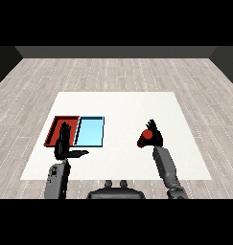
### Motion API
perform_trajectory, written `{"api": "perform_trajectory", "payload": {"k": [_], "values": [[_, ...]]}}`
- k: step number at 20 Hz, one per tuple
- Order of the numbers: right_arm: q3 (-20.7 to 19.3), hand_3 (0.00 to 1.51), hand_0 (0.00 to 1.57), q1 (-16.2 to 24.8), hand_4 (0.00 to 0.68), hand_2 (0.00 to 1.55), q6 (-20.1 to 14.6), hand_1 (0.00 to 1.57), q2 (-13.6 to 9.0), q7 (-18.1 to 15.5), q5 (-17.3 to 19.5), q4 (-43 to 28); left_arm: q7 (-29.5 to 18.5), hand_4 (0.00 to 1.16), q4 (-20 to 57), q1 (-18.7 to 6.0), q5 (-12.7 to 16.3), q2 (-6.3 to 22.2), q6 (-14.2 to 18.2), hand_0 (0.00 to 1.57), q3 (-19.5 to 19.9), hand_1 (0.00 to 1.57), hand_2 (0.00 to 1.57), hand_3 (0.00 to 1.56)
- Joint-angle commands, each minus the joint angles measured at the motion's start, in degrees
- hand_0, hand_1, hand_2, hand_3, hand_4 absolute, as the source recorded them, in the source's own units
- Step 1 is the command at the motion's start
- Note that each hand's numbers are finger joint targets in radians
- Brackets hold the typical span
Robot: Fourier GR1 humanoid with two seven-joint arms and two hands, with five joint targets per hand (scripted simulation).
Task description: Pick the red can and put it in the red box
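Red can is at my open right hand, at three o'clock from the red tray; transfer remains. Left hand open.

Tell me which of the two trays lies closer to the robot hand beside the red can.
The light blue tray: it lies on the side toward the right robot hand, open beside the red can; the red tray lies beyond it.

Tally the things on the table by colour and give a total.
Red: 2, the can by the right hand and the red tray.
Light blue: 1, the blue tray.
Total: 3
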Motion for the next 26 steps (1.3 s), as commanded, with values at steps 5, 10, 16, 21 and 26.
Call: {"api": "perform_trajectory", "payload": {"k": [5, 10, 16, 21, 26], "values": [[-1.2, 0.0, 0.0, -4.9, 0.0, 0.0, 2.3, 0.0, -1.9, -3.5, 0.2, 8.8, 0.9, 0.0, 3.2, -4.7, 1.5, 2.1, -0.4, 0.0, 3.2, 0.0, 0.0, 0.0], [1.5, 0.0, 0.0, -1.9, 0.0, 0.0, -1.9, 0.0, 0.5, 3.4, 0.2, -1.1, -0.2, 0.0, -1.3, 2.0, -0.6, -1.2, 0.3, 0.0, -1.4, 0.0, 0.0, 0.0], [1.9, 0.8, 0.81, 2.1, 0.0, 0.92, -2.9, 0.81, 1.7, -0.5, 1.4, 0.5, -0.8, 0.0, -0.4, 1.4, 1.8, 2.1, -2.2, 0.0, 2.5, 0.0, 0.0, 0.0], [0.1, 1.44, 1.49, -7.3, 0.663, 1.47, -7.7, 1.49, -0.1, -3.0, 4.4, 10.9, -0.9, 0.0, 0.2, 0.1, -1.9, -0.9, 1.4, 0.0, -0.7, 0.0, 0.0, 0.0], [2.0, 1.43, 1.48, -4.3, 0.664, 1.46, -8.9, 1.48, -0.5, -1.7, 5.9, 4.6, -0.4, 0.0, 0.9, -0.7, -1.5, -0.8, 1.2, 0.0, -0.7, 0.0, 0.0, 0.0]]}}
